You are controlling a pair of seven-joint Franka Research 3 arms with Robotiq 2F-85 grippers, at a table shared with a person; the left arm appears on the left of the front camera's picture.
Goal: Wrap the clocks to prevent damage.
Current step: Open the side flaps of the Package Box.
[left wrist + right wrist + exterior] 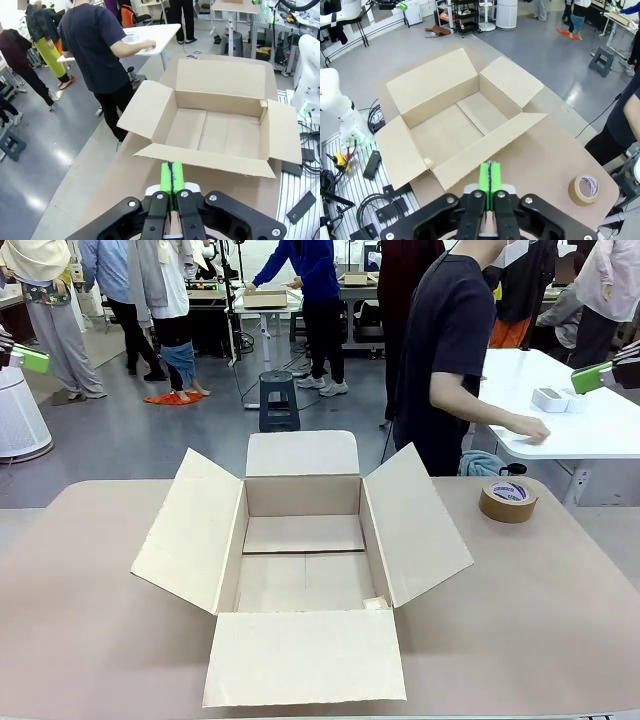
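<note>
On your far left, the left gripper (34,361) hangs high above the table edge, its green pads pressed flat together with nothing between them; the left wrist view (171,171) confirms it. Centre of the brown table (80,580) sits the cardboard box (303,496), all four flaps splayed outward and its floor bare. Where the clocks are, I cannot tell. Behind the box, a person (450,350) in a dark T-shirt is turned away, one hand (530,428) resting on a white table (600,435) beyond. Right of the box, well apart from it, a roll of brown tape (508,501) lies flat. At top right, the right gripper (591,377) is closed too, pads touching, holding nothing (490,176).
</note>
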